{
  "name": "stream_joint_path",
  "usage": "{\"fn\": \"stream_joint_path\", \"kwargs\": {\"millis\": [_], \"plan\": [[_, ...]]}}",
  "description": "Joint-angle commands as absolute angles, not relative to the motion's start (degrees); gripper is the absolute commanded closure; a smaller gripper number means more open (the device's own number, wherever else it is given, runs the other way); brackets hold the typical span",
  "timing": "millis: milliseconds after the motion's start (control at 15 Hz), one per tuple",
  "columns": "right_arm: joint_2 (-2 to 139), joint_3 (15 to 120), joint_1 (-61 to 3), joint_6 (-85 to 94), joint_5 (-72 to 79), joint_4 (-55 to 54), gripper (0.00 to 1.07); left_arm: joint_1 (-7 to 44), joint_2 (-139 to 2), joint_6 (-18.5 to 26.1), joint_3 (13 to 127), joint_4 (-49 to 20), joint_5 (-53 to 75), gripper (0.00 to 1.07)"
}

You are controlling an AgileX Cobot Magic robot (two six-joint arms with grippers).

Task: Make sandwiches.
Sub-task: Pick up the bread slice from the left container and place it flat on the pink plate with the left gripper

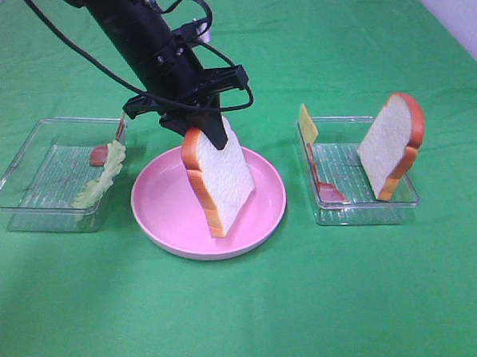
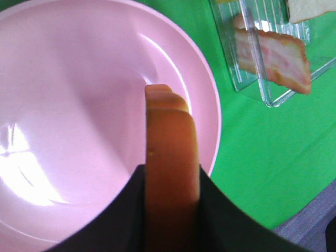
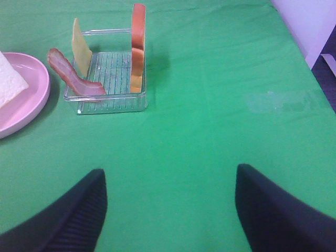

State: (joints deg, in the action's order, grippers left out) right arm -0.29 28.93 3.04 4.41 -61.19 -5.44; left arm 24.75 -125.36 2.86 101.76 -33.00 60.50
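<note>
Holding bread slice (image 1: pixel 222 178) tilted over pink plate (image 1: pixel 160 214), probably as sandwich base | pinching it in left gripper (image 1: pixel 203 135) | with right gripper (image 3: pixel 170 173) spread, idle

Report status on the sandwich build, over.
Left gripper shut on bread slice, edge down over the pink plate. Right gripper open, empty, above bare cloth. Second slice, cheese, bacon in right tray. Plate otherwise bare.

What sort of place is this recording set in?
Probably a lab test bench, not a kitchen: a green cloth covers the surface, the left gripper holds a toy bread slice, and clear plastic trays flank a pink plate.
</note>
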Motion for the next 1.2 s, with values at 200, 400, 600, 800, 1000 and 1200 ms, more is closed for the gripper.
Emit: {"fn": "stream_joint_path", "kwargs": {"millis": [200,400,600,800,1000,1200], "plan": [[-0.7,29.0,3.3,4.1,-60.6,-5.2,0.41,26.6,-125.2,3.2,101.6,-35.0,57.6,1.07],[-0.7,29.0,3.3,4.1,-60.6,-5.2,0.41,26.9,-125.9,3.2,101.6,-35.8,57.9,1.07],[-0.7,29.0,3.3,4.1,-60.6,-5.2,0.41,26.9,-127.6,3.1,101.6,-35.9,58.2,1.07],[-0.7,29.0,3.3,4.1,-60.6,-5.2,0.41,26.9,-127.8,3.1,101.6,-35.2,57.7,1.07],[-0.7,29.0,3.3,4.1,-60.6,-5.2,0.41,26.9,-127.7,3.1,101.6,-33.5,58.1,0.52],[-0.7,29.0,3.3,4.1,-60.6,-5.2,0.41,26.9,-127.7,3.1,101.6,-31.7,58.1,0.31]]}}
